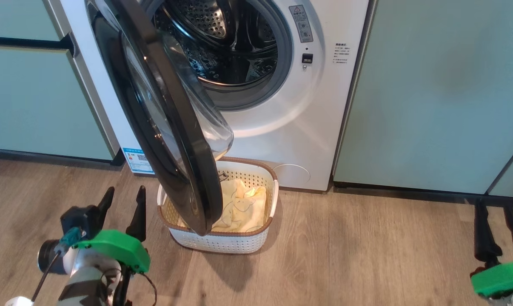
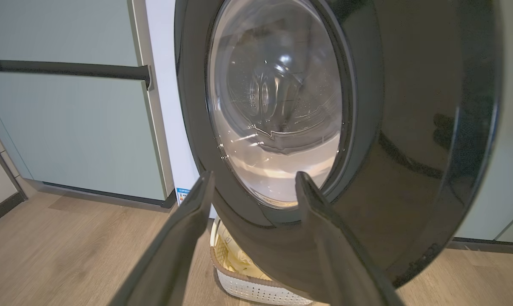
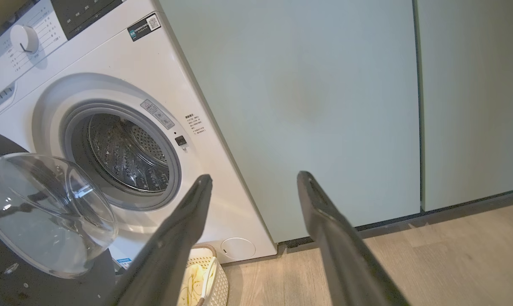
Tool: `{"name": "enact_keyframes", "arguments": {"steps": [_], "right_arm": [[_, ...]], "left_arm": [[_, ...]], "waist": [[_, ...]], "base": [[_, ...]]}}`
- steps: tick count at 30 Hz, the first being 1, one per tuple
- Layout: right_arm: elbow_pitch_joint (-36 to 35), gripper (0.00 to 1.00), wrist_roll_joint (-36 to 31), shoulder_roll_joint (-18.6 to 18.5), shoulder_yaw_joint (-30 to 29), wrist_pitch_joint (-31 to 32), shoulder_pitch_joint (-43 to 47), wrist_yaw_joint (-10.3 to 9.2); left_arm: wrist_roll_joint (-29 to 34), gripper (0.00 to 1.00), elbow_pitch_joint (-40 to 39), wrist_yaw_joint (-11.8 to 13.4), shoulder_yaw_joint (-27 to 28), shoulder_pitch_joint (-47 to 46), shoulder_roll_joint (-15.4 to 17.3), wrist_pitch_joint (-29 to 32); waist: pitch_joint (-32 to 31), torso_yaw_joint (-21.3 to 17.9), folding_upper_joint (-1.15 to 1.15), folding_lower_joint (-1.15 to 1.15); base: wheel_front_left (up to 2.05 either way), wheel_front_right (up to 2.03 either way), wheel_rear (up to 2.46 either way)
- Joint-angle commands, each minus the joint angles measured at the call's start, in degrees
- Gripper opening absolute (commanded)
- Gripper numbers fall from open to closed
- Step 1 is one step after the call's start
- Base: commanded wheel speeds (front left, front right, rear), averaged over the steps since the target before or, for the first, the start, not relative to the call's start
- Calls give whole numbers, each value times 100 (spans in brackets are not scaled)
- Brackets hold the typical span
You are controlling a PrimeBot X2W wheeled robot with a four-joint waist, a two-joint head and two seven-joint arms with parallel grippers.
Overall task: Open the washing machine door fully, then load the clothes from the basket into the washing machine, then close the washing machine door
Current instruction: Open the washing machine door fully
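Observation:
The white washing machine stands between pale green cabinets, its steel drum showing. Its black washing machine door hangs swung out about halfway, edge-on to me, over the basket. The cream basket sits on the floor before the machine and holds pale yellow clothes. My left gripper is open, low at the left, facing the door's outer side with a gap to it. My right gripper is open at the far right, well above the floor. In the right wrist view the drum, door glass and basket appear.
Pale green cabinets flank the machine, one on the left with a dark handle bar and one on the right. Wood-look floor stretches open to the right of the basket and between my arms.

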Motion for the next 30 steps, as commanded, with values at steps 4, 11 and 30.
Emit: {"name": "enact_keyframes", "arguments": {"steps": [4, 11, 30], "right_arm": [[-403, 100, -480, 69, -126, -54, 11, 2], [-482, 100, -870, 132, -151, -54, 197, 2], [6, 100, -1147, 130, 95, -54, 207, 2]], "left_arm": [[-8, 100, -133, -34, 282, -352, 146, -37], [13, 100, -89, -46, 347, -380, 140, -37], [77, 100, -7, -77, 325, -434, 64, -37]], "waist": [[12, 6, 0, 0], [35, -6, 0, 0], [46, 44, 0, 0]], "base": [[0, 0, 0], [0, 0, 0], [0, 0, 0]]}}
